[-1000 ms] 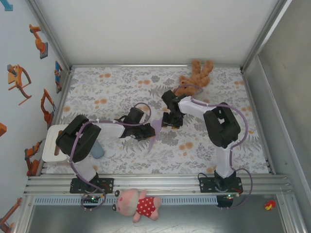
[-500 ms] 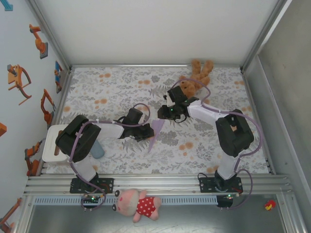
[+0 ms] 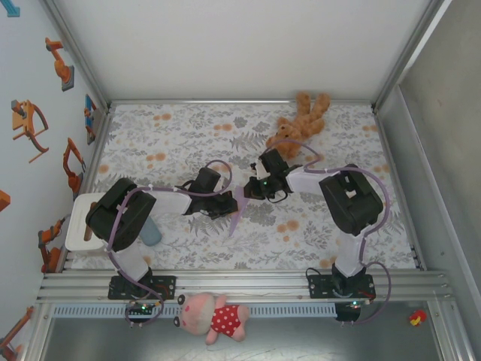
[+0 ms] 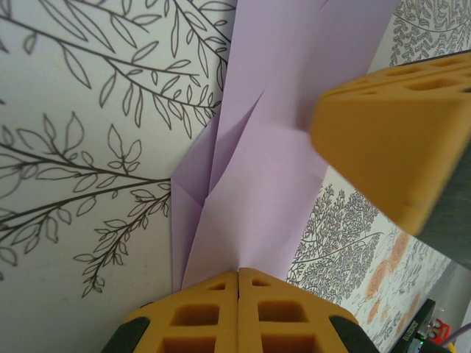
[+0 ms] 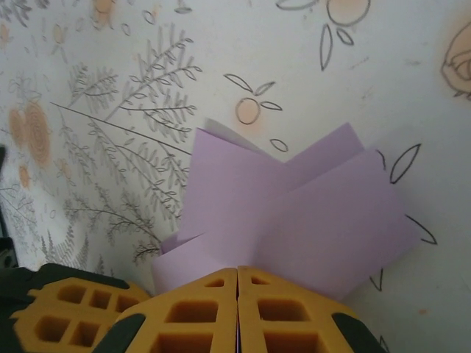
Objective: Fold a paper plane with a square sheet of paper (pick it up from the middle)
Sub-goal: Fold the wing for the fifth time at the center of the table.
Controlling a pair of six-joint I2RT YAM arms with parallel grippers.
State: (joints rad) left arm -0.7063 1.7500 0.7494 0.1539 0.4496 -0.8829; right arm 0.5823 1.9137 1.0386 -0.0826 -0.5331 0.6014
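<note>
At the middle of the tabletop [image 3: 165,135], the left claw [image 3: 225,204] is fully closed on one edge of the part-folded lilac paper plane [image 3: 239,207], which sits between the two claws. To its right, the right claw [image 3: 252,189] is nearly shut and moving over the sheet. The step in hand is judged to be a wing crease; the next move calls for keeping the layers aligned while pressing the fold flat.

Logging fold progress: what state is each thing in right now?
Pale lilac paper sheet: partly folded, gripped by the left claw only.
Left fingers: shut on the sheet.
Right fingers: nearly shut, over the sheet, not gripping it.
Brown plush teddy bear: lying down, untouched.
Pink plush pig: lying down, untouched.
</note>
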